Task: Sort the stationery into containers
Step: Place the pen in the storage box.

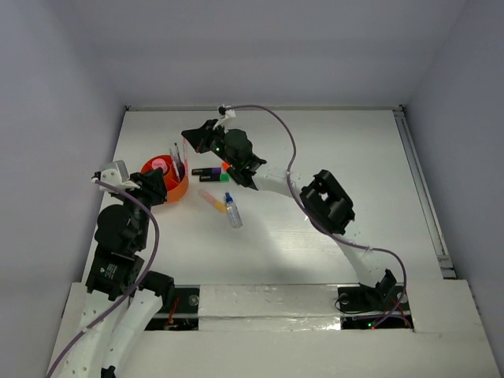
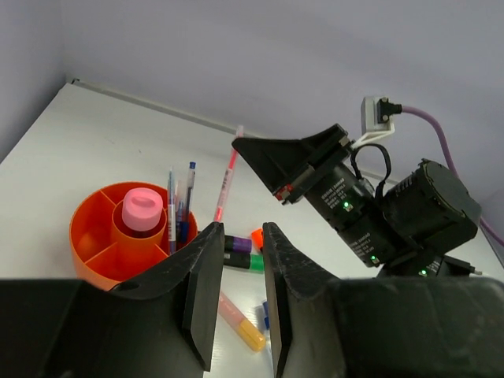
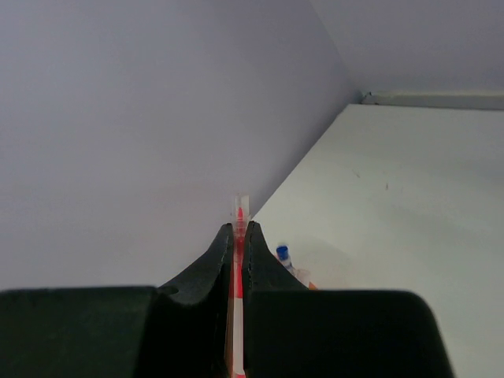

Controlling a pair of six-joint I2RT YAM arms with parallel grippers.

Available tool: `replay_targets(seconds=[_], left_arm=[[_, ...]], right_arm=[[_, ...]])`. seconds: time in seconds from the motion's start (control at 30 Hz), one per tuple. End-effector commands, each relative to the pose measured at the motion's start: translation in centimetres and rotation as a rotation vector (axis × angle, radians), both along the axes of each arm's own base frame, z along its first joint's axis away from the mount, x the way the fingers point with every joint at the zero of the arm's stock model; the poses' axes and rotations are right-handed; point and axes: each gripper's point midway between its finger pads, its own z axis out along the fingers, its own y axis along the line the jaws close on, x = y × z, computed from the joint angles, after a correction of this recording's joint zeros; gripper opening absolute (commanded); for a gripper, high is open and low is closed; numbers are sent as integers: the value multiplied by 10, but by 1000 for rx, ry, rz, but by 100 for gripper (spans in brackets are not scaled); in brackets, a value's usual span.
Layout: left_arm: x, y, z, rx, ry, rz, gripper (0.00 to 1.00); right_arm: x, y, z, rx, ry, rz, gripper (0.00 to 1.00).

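Observation:
The round orange holder (image 1: 179, 189) stands at the left and shows in the left wrist view (image 2: 94, 240). It holds a pink-capped bottle (image 2: 143, 209) in its middle cup and thin pens (image 2: 179, 206). My right gripper (image 1: 189, 137) is shut on a thin red pen (image 2: 226, 179) (image 3: 239, 220), held nearly upright above the holder's far right rim. My left gripper (image 2: 242, 233) is open and empty beside the holder. Purple (image 2: 239, 244), green (image 2: 247, 262) and orange (image 2: 257, 235) highlighters, a yellow marker (image 1: 211, 201) and a blue-capped bottle (image 1: 233, 214) lie on the table. No scissors are in view.
White walls close in the table on the left, back and right. A grey rail (image 1: 421, 189) runs along the right edge. The right arm (image 1: 327, 201) stretches across the middle of the table, its purple cable (image 1: 276, 126) looping above.

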Motion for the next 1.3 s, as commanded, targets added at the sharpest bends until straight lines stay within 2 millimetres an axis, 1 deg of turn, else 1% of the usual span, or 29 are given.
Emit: replay_targets(seconds=[0.0,0.03,0.07,0.13,0.23,0.27,0.3,0.33,0.37,0.4,0.47,0.5,0.57,0.6,0.63,0.67,0.73,0.77,0.8,0.87,0.9,0.97,1.07,1.1,1.13,1.17,1.2,1.23,1.27], left_arm=[[2,-3,9,-1,-45,-22,23],[2,-2,8,0,-43,-16,24],[3,-3,8,-2,-44,-22,24],[3,-4,8,1,-41,-28,24],[3,-5,8,-3,-44,-37,25],[3,-5,9,-5,-50,-39,25],[3,-3,9,-5,-50,-31,25],[4,-4,8,-5,-46,-34,25],[4,-5,7,-4,-40,-42,25],[4,-4,8,-5,-43,-36,25],[4,-4,9,-9,-49,-38,25],[5,-2,8,-7,-49,-30,25],[6,-2,7,-4,-41,-31,25],[7,-3,5,-6,-36,-36,25],[7,-2,7,-9,-39,-32,26],[7,-3,7,-11,-42,-39,26],[9,-1,6,-10,-40,-32,26],[11,-3,4,-9,-29,-36,27],[12,-1,1,-6,-19,-30,27],[13,-2,0,-9,-13,-37,27],[13,0,0,-12,-17,-29,27],[16,-1,-3,-13,-7,-28,28],[22,-3,-11,-10,29,-37,28],[24,-8,-13,-12,36,-61,28],[27,-10,-15,-13,46,-72,28],[32,-20,-21,-19,76,-117,28],[36,-26,-25,-19,93,-150,27],[38,-35,-26,-21,110,-197,24],[44,-50,-39,-27,164,-272,22]], right_arm=[[-5,13,53,75,-153,0,0],[-3,15,61,83,-168,-2,0],[-5,23,48,69,-158,9,0],[-3,27,40,62,-150,15,0],[1,33,20,39,-132,19,0],[2,34,23,44,-138,20,0],[-1,41,13,25,-135,27,0],[0,41,13,17,-138,25,0],[-6,46,8,7,-137,35,0],[-6,46,3,-4,-139,33,0],[-7,44,4,-3,-147,33,0],[-7,44,3,-8,-146,33,3],[-18,49,9,-11,-165,66,8],[-19,47,13,-10,-185,63,15],[-20,46,6,-26,-185,63,19],[-22,43,16,-19,-201,63,28],[-24,42,19,-21,-207,69,35],[-27,42,27,-18,-220,80,40],[-29,41,30,-18,-225,87,46],[-34,38,27,-26,-224,95,51],[-37,32,42,-7,-239,89,55],[-39,25,45,-15,-240,73,57],[-48,6,57,-24,-258,45,59],[-52,-3,36,-59,-233,36,59],[-61,-16,58,-37,-255,25,58],[-58,-30,58,-37,-238,-32,50],[-64,-41,28,-83,-196,-39,42],[-59,-66,50,-42,-205,-75,33],[-56,-80,47,-43,-186,-98,23]])
